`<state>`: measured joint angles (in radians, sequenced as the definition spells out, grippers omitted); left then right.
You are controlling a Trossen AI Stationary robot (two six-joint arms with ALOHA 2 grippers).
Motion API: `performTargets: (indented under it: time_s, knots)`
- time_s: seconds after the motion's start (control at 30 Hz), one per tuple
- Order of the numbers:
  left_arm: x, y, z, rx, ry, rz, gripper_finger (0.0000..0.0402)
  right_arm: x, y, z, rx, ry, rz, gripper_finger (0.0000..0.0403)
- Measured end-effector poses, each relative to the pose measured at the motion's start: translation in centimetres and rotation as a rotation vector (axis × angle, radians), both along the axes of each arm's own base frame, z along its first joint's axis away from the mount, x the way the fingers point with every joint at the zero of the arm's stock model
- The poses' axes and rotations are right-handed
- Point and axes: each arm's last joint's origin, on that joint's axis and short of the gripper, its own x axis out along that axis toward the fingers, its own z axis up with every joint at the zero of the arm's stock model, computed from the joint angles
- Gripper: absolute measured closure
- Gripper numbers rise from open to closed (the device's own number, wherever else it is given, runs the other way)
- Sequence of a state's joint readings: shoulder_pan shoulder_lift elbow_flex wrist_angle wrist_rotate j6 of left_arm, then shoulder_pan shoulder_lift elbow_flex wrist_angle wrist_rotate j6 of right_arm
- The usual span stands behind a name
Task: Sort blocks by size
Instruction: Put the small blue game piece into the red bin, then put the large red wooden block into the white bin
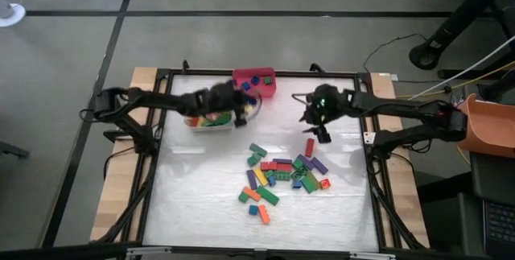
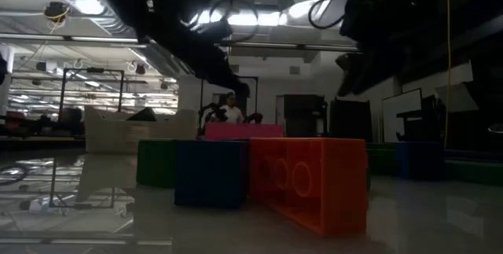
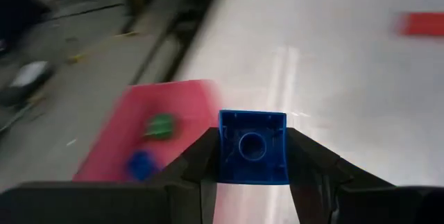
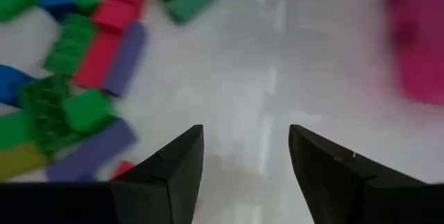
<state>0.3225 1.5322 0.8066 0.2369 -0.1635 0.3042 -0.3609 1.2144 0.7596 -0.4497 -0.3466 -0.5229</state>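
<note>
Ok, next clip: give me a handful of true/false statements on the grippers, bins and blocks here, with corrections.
1. The left gripper holds a blue block. True.
2. The right gripper holds a red block. False: it is open with nothing between its fingers.
3. The red bin already has blocks in it. True: a green and a blue one show in the left wrist view.
4. The pile of blocks lies right of the right gripper. False: in the high view it lies nearer the table's front edge than both grippers.
5. The white bin is empty. False: coloured blocks lie in it.
</note>
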Motion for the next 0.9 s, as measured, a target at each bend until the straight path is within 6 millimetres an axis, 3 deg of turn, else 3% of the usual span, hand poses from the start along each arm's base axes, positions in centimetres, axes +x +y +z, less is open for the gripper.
performTargets:
  time_s: [0.17,0.3,0.47,0.73,0.9]
  knots:
    - [-2.0,5.0,0.5,0.02,-0.054,0.166,0.028,0.1,2.2,-1.6,0.001,0.029,0.058,0.0194]
    - [-3.2,7.1,0.4,-0.039,-0.092,0.221,0.0279,0.4,3.4,-1.7,-0.01,0.069,-0.088,0.0194]
    - [-3.3,8.1,-0.6,-0.085,-0.094,0.241,0.0271,0.5,4.3,-1.8,0.006,0.102,-0.338,0.0194]
    - [-2.8,8.6,-2.1,-0.09,-0.069,0.255,0.0203,0.1,6.3,-2.2,0.112,0.15,-0.576,0.0194]
    - [-2.8,8.6,-2.1,-0.091,-0.069,0.255,0.0188,-0.3,7.6,-2.3,0.171,0.151,-0.753,0.0194]
